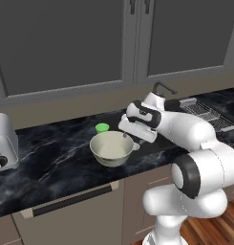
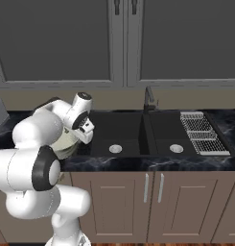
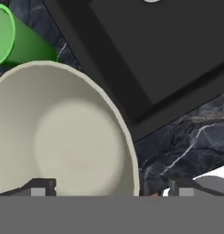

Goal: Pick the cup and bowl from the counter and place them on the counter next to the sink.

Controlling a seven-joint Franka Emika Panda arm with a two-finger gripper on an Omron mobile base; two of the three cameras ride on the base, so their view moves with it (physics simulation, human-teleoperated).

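The cream-white bowl (image 1: 110, 148) sits on the black marble counter (image 1: 51, 155), just left of the sink (image 2: 138, 129). Right behind it stands the small green cup (image 1: 102, 128). My gripper (image 1: 133, 140) hangs over the bowl's right rim, tilted down. In the hand view the gripper (image 3: 109, 188) is open, its two fingertips (image 3: 38, 187) far apart, and the bowl's rim (image 3: 130, 151) runs between them, with the bowl (image 3: 63, 137) to the left. The cup (image 3: 22, 41) lies at the top left of that view. In the right base view the bowl (image 2: 66, 144) peeks out behind my arm.
The dark faucet (image 2: 148, 98) rises behind the sink, and a wire grid rack (image 2: 200, 132) lies at its right side. A silver toaster (image 1: 4, 141) stands at the counter's far left. A narrow strip of veined counter (image 3: 186, 141) runs along the sink's near edge.
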